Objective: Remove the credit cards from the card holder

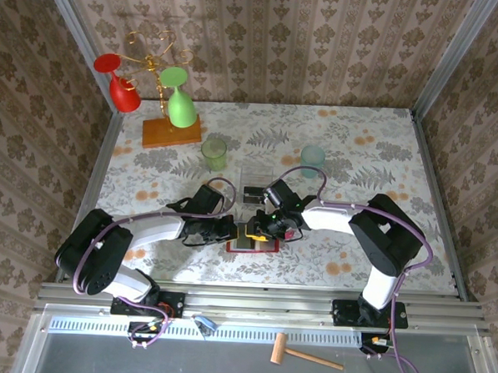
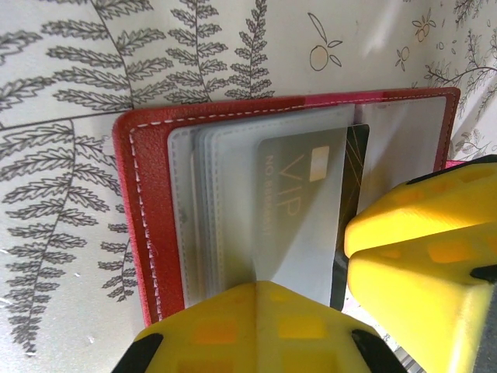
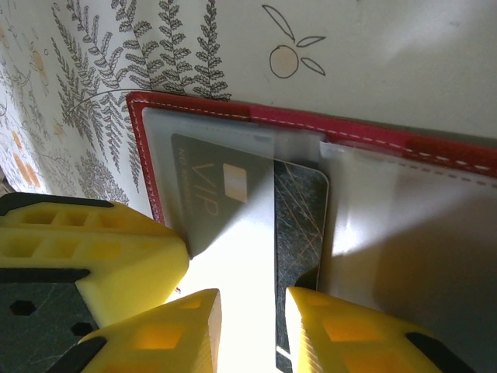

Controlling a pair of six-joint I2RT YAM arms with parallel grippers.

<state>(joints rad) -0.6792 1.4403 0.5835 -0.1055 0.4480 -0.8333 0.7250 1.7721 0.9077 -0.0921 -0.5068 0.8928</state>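
Note:
The red card holder [image 1: 254,249] lies open on the floral table between both grippers. Its clear pockets face up. A grey VIP credit card [image 2: 299,194] sits inside the top pocket, and a dark card [image 2: 356,171] pokes out from the pocket's edge. My left gripper [image 2: 260,286] is shut, with its tip pressed on the pockets. My right gripper [image 3: 255,307] stands partly open over the pocket edge; one fingertip [image 3: 349,330] rests over the dark card [image 3: 301,217], and the VIP card [image 3: 217,186] lies just beyond the other. From above, the left gripper [image 1: 240,232] and right gripper [image 1: 263,229] nearly touch.
A clear plastic box [image 1: 256,180] stands just behind the holder. A green cup [image 1: 214,154] and a pale cup [image 1: 313,161] sit further back. A gold rack on a wooden base [image 1: 172,132] hangs red and green goblets at back left. Walls close in the table.

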